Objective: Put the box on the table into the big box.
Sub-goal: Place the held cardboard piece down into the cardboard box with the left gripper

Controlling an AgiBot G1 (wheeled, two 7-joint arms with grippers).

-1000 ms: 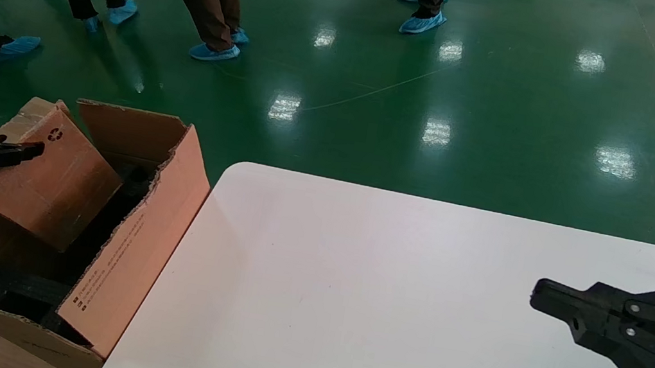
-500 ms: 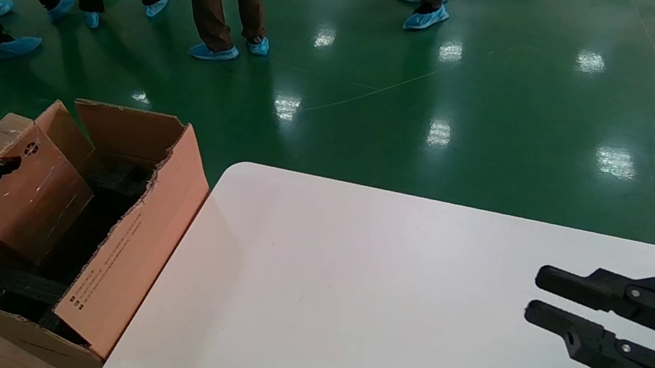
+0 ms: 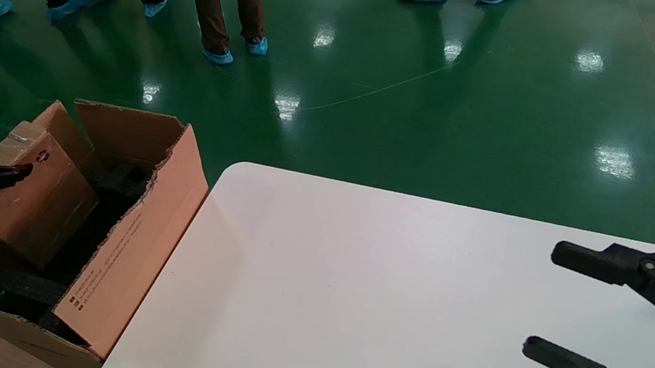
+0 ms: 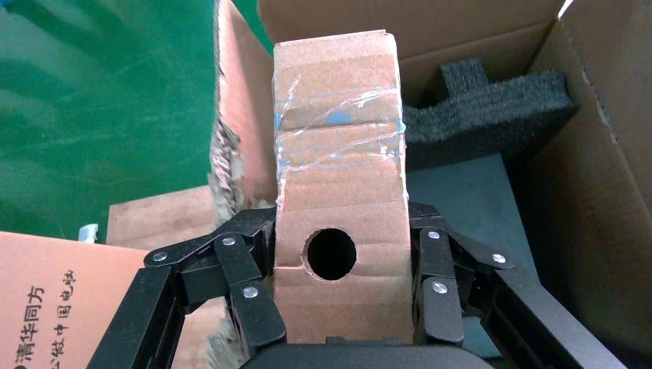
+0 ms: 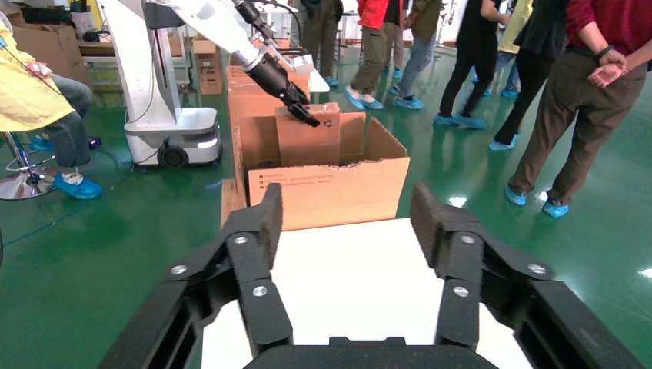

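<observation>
As the left tool (image 4: 334, 288) clamps the small taped brown cardboard box (image 4: 338, 192) by its flat sides above the big torn brown carton (image 3: 122, 257) — it seems light, stiff, tape-slippery — the right tool (image 3: 543, 307) hangs open over the white desk (image 3: 346, 317).

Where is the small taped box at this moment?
The box is at the robot's far left, held by the left gripper over the open big box, beside the table.

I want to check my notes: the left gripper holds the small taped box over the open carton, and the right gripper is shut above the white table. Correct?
Not quite: the right gripper is open, fingers wide apart, as the head view shows. The left gripper does hold the small taped box over the open carton, beside the white table.
</observation>
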